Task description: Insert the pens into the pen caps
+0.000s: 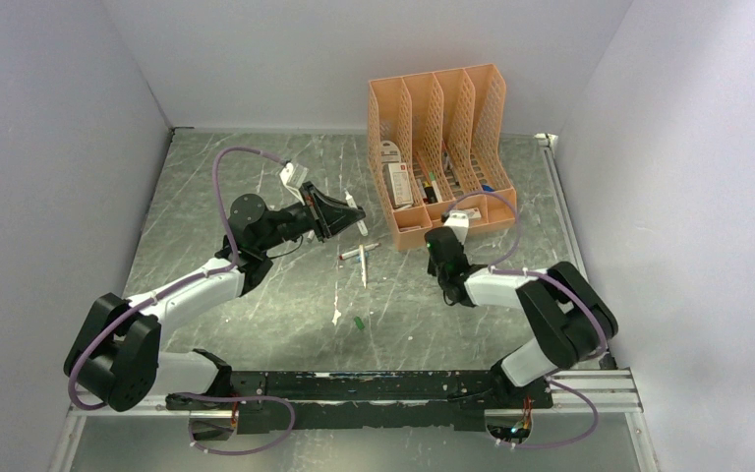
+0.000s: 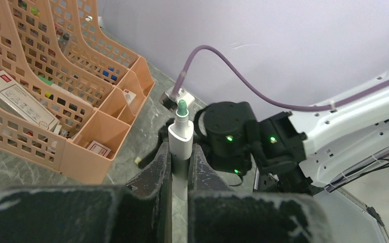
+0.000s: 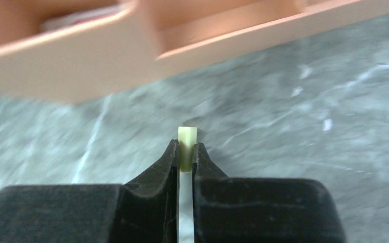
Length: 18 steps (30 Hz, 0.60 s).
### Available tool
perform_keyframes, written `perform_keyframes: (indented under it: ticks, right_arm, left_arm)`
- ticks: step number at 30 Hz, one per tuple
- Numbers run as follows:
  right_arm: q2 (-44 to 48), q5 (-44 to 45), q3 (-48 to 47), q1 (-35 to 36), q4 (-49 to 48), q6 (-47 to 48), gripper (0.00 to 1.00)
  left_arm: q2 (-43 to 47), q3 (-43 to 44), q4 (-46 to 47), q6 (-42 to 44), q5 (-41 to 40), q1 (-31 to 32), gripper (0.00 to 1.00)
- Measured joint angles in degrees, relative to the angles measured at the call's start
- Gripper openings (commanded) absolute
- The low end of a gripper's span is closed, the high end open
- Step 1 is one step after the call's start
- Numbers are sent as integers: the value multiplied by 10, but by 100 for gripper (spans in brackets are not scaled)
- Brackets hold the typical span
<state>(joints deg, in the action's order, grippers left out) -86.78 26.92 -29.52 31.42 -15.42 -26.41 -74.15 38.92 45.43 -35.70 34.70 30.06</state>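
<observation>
Both arms are of one build: white shells on the long links, black housings at the joints. The left arm (image 1: 192,290) and the right arm (image 1: 511,287) each carry a looped purple cable (image 1: 218,187) ending at a white connector block (image 1: 293,177) by the wrist. The left gripper (image 2: 180,152) and the right gripper (image 3: 187,149) have matte black fingers (image 2: 157,167) tapering to narrow tips, the bodies scuffed grey. Green indicator lights (image 2: 228,137) show on the right arm's black wrist housing. Both bases are mounted on a black rail (image 1: 354,379).
</observation>
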Motion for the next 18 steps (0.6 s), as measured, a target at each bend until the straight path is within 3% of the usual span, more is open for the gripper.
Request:
perform_keyframes:
  ticks: [12,13,16,18]
  right_arm:
    - [64,-164,19,148,46,72,1]
    - [67,-174,21,149,47,74,15]
    - [79,-192,28,149,56,72,32]
    - [91,-194,31,149,64,65,34]
  left_arm:
    - [-19,0,5,-8,5,-13,7]
    - [-20,0,5,-8,5,-13,7]
    - [-20,0,5,-7,5,-14,7]
    - [-20,0,3,-7,5,-14,7]
